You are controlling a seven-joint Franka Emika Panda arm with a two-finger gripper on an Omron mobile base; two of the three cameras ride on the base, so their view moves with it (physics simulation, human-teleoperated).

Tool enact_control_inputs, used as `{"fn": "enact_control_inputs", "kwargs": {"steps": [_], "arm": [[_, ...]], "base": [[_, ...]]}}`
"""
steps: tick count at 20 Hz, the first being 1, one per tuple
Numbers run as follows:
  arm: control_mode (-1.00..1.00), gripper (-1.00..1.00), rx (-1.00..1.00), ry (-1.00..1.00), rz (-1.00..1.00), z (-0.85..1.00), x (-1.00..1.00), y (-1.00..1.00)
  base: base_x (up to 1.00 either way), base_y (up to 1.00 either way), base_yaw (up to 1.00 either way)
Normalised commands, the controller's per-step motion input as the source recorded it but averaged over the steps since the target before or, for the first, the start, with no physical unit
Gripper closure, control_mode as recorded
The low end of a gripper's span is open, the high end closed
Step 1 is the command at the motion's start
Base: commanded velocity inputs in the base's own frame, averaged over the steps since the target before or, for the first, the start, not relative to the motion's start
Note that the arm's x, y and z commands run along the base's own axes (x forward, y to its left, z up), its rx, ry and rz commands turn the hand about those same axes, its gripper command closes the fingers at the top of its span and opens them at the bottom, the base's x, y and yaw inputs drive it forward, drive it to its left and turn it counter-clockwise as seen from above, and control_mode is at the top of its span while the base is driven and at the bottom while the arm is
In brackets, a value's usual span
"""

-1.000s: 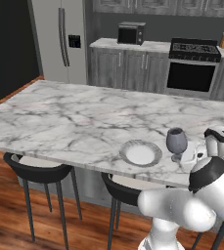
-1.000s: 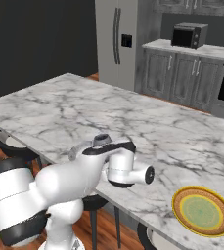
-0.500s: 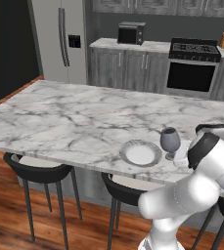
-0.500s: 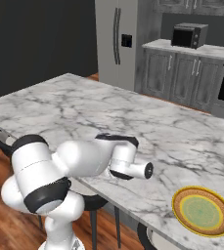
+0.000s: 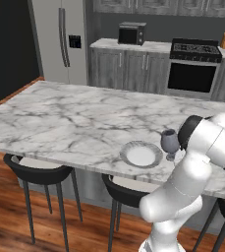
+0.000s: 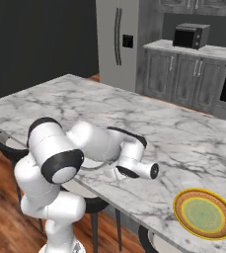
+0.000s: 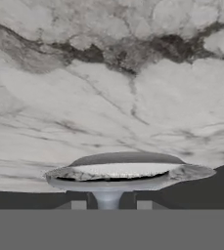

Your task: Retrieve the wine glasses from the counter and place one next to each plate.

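Observation:
A smoky grey-blue wine glass [image 5: 170, 142] stands upright just right of the white plate [image 5: 141, 154] near the island's front edge. My gripper [image 7: 108, 205] is open around its stem. In the hand view the glass's round foot [image 7: 128, 173] lies just ahead of the fingertips [image 7: 74, 205], against the marble. Whether the foot touches the top I cannot tell. In the left base view my forearm covers the hand. The yellow plate [image 6: 203, 215] with a greenish centre lies further right on the island, with nothing beside it.
The long marble island [image 5: 74, 123] has black stools [image 5: 38, 172] tucked under its front edge. Behind it, a counter [image 5: 133, 45] over grey cabinets carries a microwave [image 5: 131, 32], with a stove [image 5: 192, 69] and a fridge [image 5: 60, 39] alongside.
The glass has moved a little left, closer to the white plate. My elbow has swung up and over above the island.

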Motion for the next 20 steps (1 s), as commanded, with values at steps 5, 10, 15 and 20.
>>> {"fn": "enact_control_inputs", "kwargs": {"steps": [5,10,15,20], "arm": [[-1.0,1.0,0.0,0.01,0.02,-0.28,0.26,-0.23],[-1.0,1.0,0.01,0.04,0.03,-0.38,0.23,-0.05],[-1.0,1.0,0.03,0.04,0.02,-0.31,0.24,-0.02],[-1.0,1.0,0.06,0.07,0.02,-0.34,0.16,-0.06]], "base": [[0.0,0.0,0.0],[0.0,0.0,0.0],[0.0,0.0,0.0],[0.0,0.0,0.0]]}}
